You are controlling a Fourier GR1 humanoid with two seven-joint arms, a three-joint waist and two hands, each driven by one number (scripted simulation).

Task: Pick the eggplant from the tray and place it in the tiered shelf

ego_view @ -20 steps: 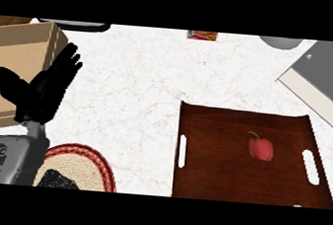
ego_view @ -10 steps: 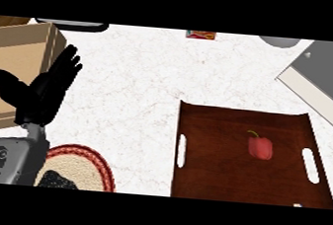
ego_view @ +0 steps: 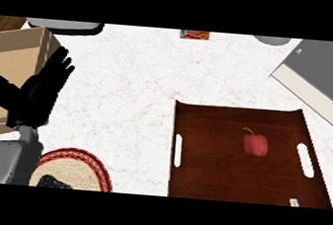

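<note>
Plainly, red vegetable (ego_view: 255,143) (pepper by look, no eggplant seen) lies on tray (ego_view: 215,182), nothing touching; left hand (ego_view: 35,94) rests at left edge, fingers straight, empty; right hand unseen; shelf placement left

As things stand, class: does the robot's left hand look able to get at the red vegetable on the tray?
Probably yes, though not directly. The left hand rests open at the far left, beside the wooden box. Bare counter lies between it and the tray, and nothing covers the red vegetable.
</note>
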